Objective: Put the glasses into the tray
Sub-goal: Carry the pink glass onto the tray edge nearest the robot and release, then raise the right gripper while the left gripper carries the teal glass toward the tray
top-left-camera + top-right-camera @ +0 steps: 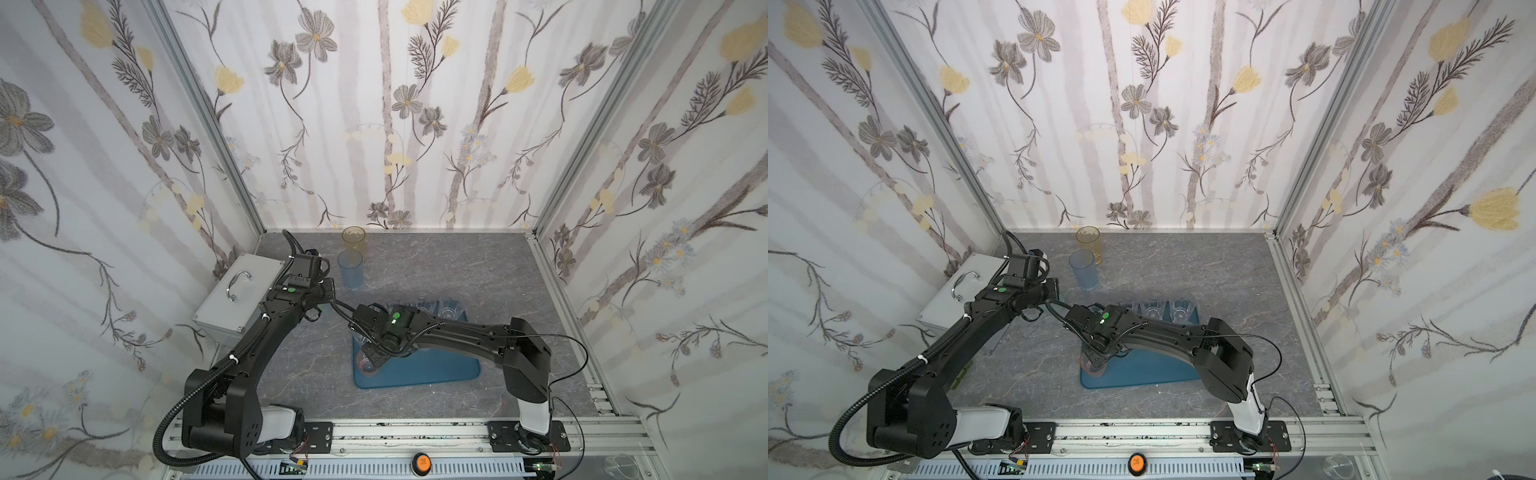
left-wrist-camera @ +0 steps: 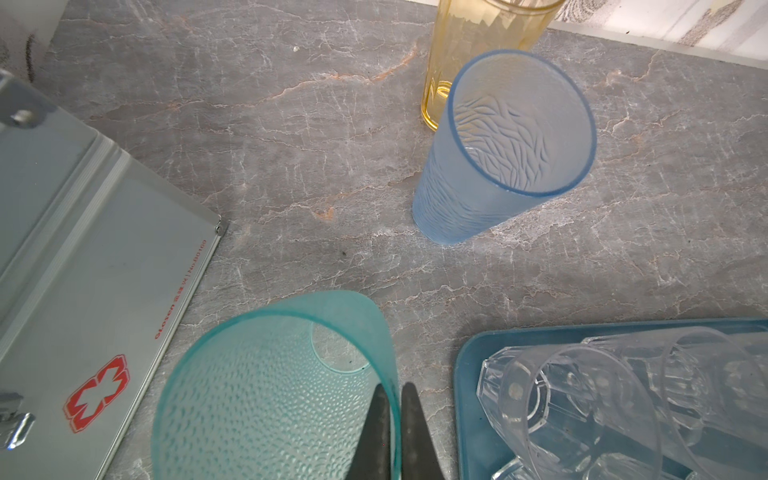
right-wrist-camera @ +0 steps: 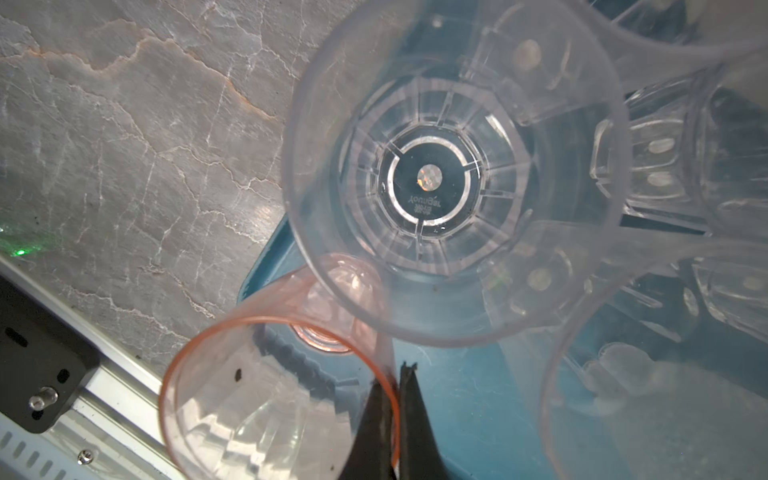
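Note:
The teal-blue tray [image 1: 432, 370] lies in the middle of the table. Several clear faceted glasses [image 1: 451, 305] stand along its far side, and they also show in the right wrist view, where one clear glass [image 3: 432, 178] is seen from above. My right gripper [image 3: 397, 419] is shut on the rim of a pink glass [image 3: 257, 395] over the tray's near left corner [image 1: 368, 368]. My left gripper [image 2: 395, 432] is shut on the rim of a teal glass [image 2: 266, 395], just left of the tray [image 2: 469, 399]. A blue glass [image 1: 350, 270] and an amber glass [image 1: 354, 240] stand upright near the back wall.
A silver metal case [image 1: 237, 291] with a handle lies at the left, close beside my left arm. Patterned walls close in three sides. An aluminium rail with an orange button [image 1: 422, 461] runs along the front edge.

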Controlling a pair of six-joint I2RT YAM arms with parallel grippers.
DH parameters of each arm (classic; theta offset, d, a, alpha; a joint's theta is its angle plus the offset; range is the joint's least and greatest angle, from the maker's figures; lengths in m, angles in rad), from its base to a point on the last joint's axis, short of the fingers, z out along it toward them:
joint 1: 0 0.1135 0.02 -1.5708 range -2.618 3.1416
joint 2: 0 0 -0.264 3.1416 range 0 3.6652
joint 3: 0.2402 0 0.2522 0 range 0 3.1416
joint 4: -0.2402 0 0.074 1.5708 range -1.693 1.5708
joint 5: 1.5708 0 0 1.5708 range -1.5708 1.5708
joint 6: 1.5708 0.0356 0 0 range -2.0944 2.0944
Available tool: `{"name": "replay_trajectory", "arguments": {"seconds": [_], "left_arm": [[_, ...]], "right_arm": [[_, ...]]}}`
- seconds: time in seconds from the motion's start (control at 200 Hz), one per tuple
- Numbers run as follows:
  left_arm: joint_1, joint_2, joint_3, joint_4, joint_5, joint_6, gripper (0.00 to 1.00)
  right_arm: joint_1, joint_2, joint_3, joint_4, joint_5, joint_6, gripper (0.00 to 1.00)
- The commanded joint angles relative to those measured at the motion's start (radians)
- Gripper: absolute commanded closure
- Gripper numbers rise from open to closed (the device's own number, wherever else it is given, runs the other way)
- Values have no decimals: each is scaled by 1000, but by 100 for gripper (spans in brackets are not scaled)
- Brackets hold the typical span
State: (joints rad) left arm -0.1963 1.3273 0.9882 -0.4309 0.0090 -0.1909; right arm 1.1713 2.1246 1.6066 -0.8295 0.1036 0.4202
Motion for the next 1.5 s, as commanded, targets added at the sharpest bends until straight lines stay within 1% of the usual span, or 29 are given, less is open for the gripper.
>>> {"name": "replay_trajectory", "arguments": {"seconds": [0.0, 0.13, 0.35, 0.505, 0.59, 0.68, 0.849, 0.939, 0.954, 0.964, 0.999, 1.164, 1.184, 1.199, 1.319, 1.404, 1.494], "left_arm": [[5, -9, -2, 6, 3, 1, 97], [6, -17, 4, 6, 6, -1, 97], [8, -16, 1, 4, -3, 7, 97], [8, -58, 21, -5, -26, 8, 98], [8, -78, 41, -22, -45, 15, 99], [1, -97, 77, -63, -41, 16, 100], [-57, -123, 149, -162, -60, 1, 100], [-119, -132, 199, -223, -68, -30, 100], [-135, -132, 209, -232, -72, -36, 100], [-145, -132, 214, -240, -74, -41, 100], [-182, -132, 232, -261, -84, -55, 100], [-357, -122, 299, -330, -99, -150, 100], [-378, -117, 299, -337, -98, -160, 100], [-393, -113, 330, -344, -97, -166, 100], [-527, -73, 435, -421, -104, -217, 100], [-611, -42, 482, -448, -90, -256, 100], [-699, -7, 533, -501, -113, -300, 100]], "right_arm": [[4, 21, 10, 37, 24, 19, 92], [4, 8, 13, 41, -10, 25, 86], [0, -6, 31, 25, -61, -10, 84], [-25, -67, 54, 21, -106, -16, 76], [-67, -117, 73, 21, -114, -10, 74], [-128, -166, 82, 27, -121, 14, 74], [-262, -249, 82, 43, -86, 52, 72], [-340, -299, 64, 68, -64, 74, 72], [-343, -308, 59, 72, -59, 77, 72], [-371, -313, 55, 77, -57, 79, 72], [-403, -331, 45, 89, -48, 82, 72], [-501, -373, -7, 148, -33, 92, 72], [-511, -377, -13, 157, -36, 96, 72], [-518, -378, -18, 165, -39, 97, 72], [-563, -398, -62, 230, -64, 119, 71], [-587, -407, -99, 275, -86, 132, 71], [-605, -416, -145, 321, -108, 143, 71]]}}
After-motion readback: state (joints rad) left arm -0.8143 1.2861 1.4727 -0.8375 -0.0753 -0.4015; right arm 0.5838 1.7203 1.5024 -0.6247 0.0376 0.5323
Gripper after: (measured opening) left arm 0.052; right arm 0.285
